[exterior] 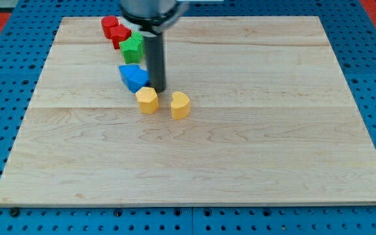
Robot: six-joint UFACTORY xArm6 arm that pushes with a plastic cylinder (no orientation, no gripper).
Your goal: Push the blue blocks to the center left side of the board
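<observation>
Two blue blocks lie touching on the wooden board (253,143), left of the middle and towards the view's top. My tip (158,90) stands right against the right-hand blue block's right side, at its lower corner. The dark rod rises from there and leaves the view at the top. No third blue block shows; the rod may hide part of the scene behind it.
Two yellow blocks lie just below my tip, one (147,100) at lower left and a heart-like one (180,104) at lower right. A green block (133,47) lies above the blue ones. Two red blocks (109,26) (120,35) sit near the top edge.
</observation>
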